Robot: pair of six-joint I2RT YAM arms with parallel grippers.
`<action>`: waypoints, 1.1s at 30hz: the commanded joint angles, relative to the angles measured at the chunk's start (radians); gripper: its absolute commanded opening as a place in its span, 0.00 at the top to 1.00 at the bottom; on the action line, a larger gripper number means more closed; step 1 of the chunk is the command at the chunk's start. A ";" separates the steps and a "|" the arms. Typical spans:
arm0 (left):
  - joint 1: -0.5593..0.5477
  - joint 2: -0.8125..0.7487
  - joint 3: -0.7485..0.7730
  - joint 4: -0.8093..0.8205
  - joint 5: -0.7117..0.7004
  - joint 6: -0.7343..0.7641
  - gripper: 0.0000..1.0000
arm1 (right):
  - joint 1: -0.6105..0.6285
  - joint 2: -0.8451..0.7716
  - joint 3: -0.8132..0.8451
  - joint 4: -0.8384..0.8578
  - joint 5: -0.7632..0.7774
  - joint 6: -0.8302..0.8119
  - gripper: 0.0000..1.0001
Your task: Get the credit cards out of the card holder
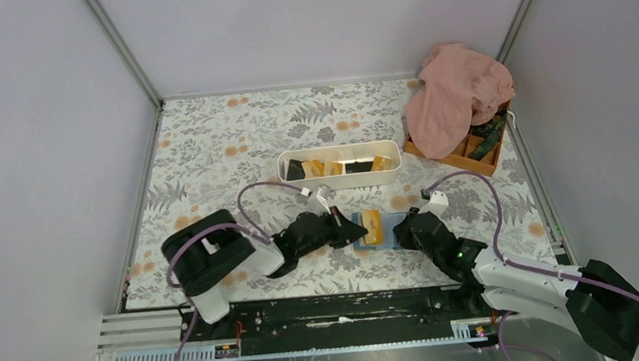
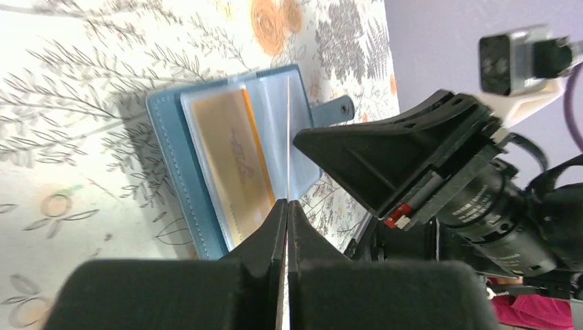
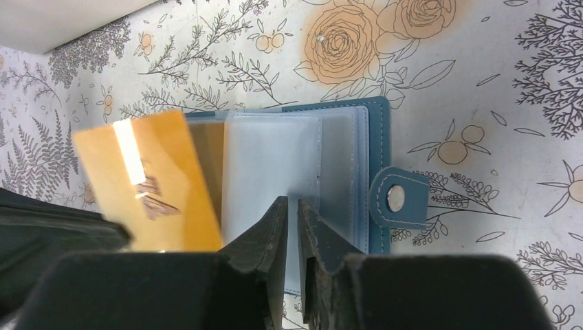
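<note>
The blue card holder (image 1: 392,224) lies open on the floral table between my two grippers. It also shows in the left wrist view (image 2: 172,158) and the right wrist view (image 3: 378,172). My left gripper (image 1: 353,230) (image 2: 287,203) is shut on an orange card (image 3: 148,182), which is raised above the holder's left page. That card shows edge-on in the left wrist view (image 2: 287,137). Another orange card (image 2: 230,158) lies in a clear sleeve. My right gripper (image 1: 400,228) (image 3: 292,201) is shut, its tips over the holder's empty right page.
A long white tray (image 1: 339,148) behind the holder has several orange and black cards in it. An orange compartment box (image 1: 471,154) stands at the back right, half under a pink cloth (image 1: 457,94). The right arm (image 2: 412,151) is close beside my left fingers.
</note>
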 commanded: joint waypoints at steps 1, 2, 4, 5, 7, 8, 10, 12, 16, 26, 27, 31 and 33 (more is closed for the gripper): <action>0.055 -0.132 -0.041 -0.082 0.051 0.082 1.00 | -0.001 0.001 0.009 -0.075 0.030 -0.013 0.82; 0.062 -0.163 -0.050 -0.120 0.053 0.099 1.00 | -0.001 -0.001 0.011 -0.077 0.033 -0.015 0.82; 0.079 -0.237 -0.041 -0.238 0.056 0.141 1.00 | -0.001 -0.003 0.013 -0.077 0.035 -0.018 0.82; 0.091 -0.275 -0.030 -0.304 0.063 0.166 1.00 | -0.002 -0.004 0.014 -0.077 0.034 -0.019 0.82; 0.123 -0.356 0.002 -0.448 0.074 0.223 1.00 | -0.002 -0.002 0.011 -0.073 0.030 -0.022 0.83; 0.142 -0.417 0.022 -0.521 0.068 0.259 1.00 | -0.002 -0.002 0.010 -0.069 0.026 -0.025 0.83; 0.191 -0.473 0.134 -0.777 0.037 0.330 1.00 | -0.001 0.000 0.007 -0.062 0.019 -0.030 0.83; 0.241 -0.480 0.234 -0.981 0.016 0.398 1.00 | -0.001 0.004 0.006 -0.050 0.010 -0.043 0.83; 0.365 -0.423 0.437 -1.197 0.061 0.490 1.00 | -0.001 0.023 0.002 -0.023 -0.005 -0.049 0.83; 0.504 -0.211 0.779 -1.484 0.023 0.660 1.00 | -0.002 0.047 -0.017 0.050 -0.043 -0.042 0.83; 0.505 -0.192 0.802 -1.518 0.001 0.665 1.00 | -0.001 0.045 -0.019 0.051 -0.042 -0.040 0.84; 0.509 -0.166 0.839 -1.579 -0.075 0.653 1.00 | -0.002 0.033 -0.032 0.062 -0.045 -0.037 0.84; 0.513 -0.160 0.842 -1.580 -0.079 0.650 1.00 | -0.001 0.035 -0.034 0.071 -0.049 -0.034 0.84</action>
